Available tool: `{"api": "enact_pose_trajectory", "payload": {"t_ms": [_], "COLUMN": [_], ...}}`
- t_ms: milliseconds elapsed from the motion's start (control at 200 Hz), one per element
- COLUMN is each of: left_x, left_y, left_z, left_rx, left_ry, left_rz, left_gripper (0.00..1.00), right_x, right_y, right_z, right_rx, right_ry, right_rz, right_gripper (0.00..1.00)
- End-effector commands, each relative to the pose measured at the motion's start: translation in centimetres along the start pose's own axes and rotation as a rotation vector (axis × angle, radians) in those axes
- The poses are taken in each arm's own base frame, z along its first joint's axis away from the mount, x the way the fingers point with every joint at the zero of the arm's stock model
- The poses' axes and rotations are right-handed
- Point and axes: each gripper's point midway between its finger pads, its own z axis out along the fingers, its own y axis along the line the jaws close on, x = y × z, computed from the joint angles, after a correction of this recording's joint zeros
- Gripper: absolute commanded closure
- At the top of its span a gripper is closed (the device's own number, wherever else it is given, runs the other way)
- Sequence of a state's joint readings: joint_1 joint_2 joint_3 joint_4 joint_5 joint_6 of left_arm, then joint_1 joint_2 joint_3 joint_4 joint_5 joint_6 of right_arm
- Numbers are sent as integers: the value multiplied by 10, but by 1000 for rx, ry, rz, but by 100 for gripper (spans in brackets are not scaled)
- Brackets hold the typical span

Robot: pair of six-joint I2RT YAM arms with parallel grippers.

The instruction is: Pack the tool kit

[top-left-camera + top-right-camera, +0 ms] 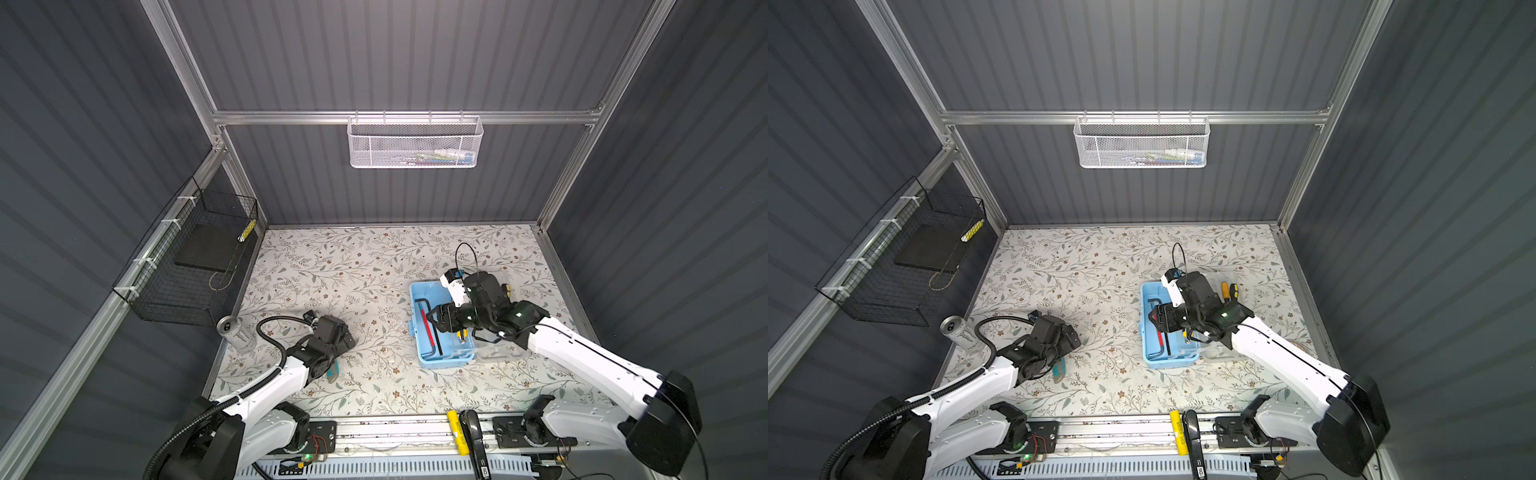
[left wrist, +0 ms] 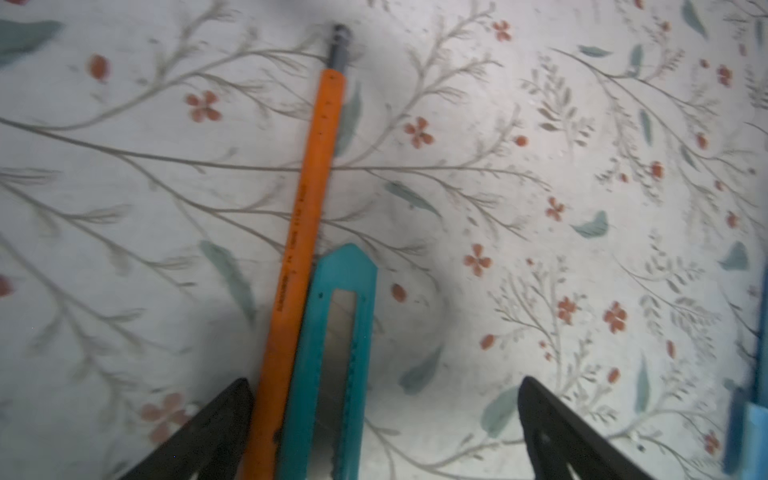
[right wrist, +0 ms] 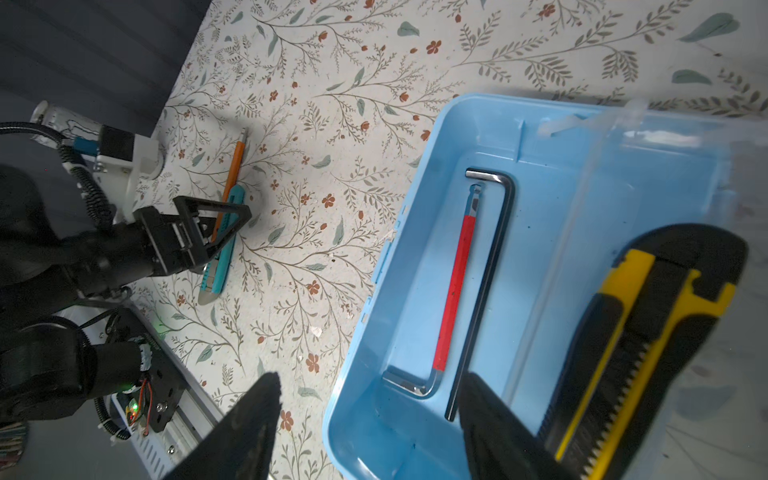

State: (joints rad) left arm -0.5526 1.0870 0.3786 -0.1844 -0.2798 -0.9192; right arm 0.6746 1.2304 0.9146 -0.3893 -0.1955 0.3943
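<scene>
The tool kit (image 1: pixel 432 361) (image 1: pixel 1152 357) stands open right of centre, a light blue box with its clear lid (image 3: pixel 615 174) folded back. A red-sleeved hex key (image 3: pixel 455 291) and a black hex key (image 3: pixel 492 257) lie inside. A yellow-and-black utility knife (image 3: pixel 636 353) rests on the lid side. My right gripper (image 3: pixel 368 386) (image 1: pixel 432 322) hovers open over the box's left part, holding nothing. My left gripper (image 2: pixel 385 384) (image 1: pixel 350 338) is wide open low over the mat. An orange pencil (image 2: pixel 316 187) and a teal cutter (image 2: pixel 336 353) lie between its fingers, near one finger.
A black wire basket (image 1: pixel 195 266) hangs on the left wall and a white mesh basket (image 1: pixel 415 143) on the back rail. A metal can (image 1: pixel 228 326) stands at the mat's left edge. A yellow tool (image 1: pixel 455 432) and a black handle (image 1: pixel 473 436) lie on the front rail.
</scene>
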Motion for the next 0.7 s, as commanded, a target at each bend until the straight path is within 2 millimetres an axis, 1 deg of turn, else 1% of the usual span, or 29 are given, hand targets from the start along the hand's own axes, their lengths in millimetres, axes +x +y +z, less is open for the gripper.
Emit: {"api": "enact_pose_trajectory", "payload": {"t_ms": [0, 45, 115, 185, 245, 320, 385, 460, 555, 615, 660, 695], "left_x": [42, 45, 48, 47, 38, 24, 7, -12, -35, -47, -53, -59], "left_y": [-13, -22, -39, -50, -46, -37, -28, -18, -2, 8, 12, 15], "left_z": [0, -1, 0, 0, -4, -16, -34, -61, -99, -121, -136, -146], "left_rx": [46, 68, 141, 170, 119, 47, -17, -63, -110, -126, -120, -113], "left_ry": [141, 143, 150, 141, 119, 79, 32, -25, -101, -145, -174, -195], "left_rz": [-16, -23, -43, -32, 2, 51, 82, 103, 99, 86, 79, 72], "left_gripper": [0, 0, 1, 1, 0, 1, 1, 1, 1, 0, 1, 1], "right_x": [-19, -20, -19, -13, -6, 3, 10, 22, 37, 49, 54, 63], "right_y": [15, 20, 38, 54, 67, 83, 94, 105, 110, 111, 113, 112], "right_z": [10, 16, 28, 39, 50, 63, 74, 87, 103, 112, 119, 122], "right_rx": [-27, -31, -56, -66, -81, -114, -141, -167, -170, -175, -174, -163], "right_ry": [-32, -20, 6, 37, 73, 114, 144, 192, 248, 286, 301, 338], "right_rz": [-24, -32, -82, -145, -196, -255, -294, -352, -413, -450, -481, -506], "right_gripper": [31, 31, 31, 31, 31, 31, 31, 34, 34, 34, 34, 33]}}
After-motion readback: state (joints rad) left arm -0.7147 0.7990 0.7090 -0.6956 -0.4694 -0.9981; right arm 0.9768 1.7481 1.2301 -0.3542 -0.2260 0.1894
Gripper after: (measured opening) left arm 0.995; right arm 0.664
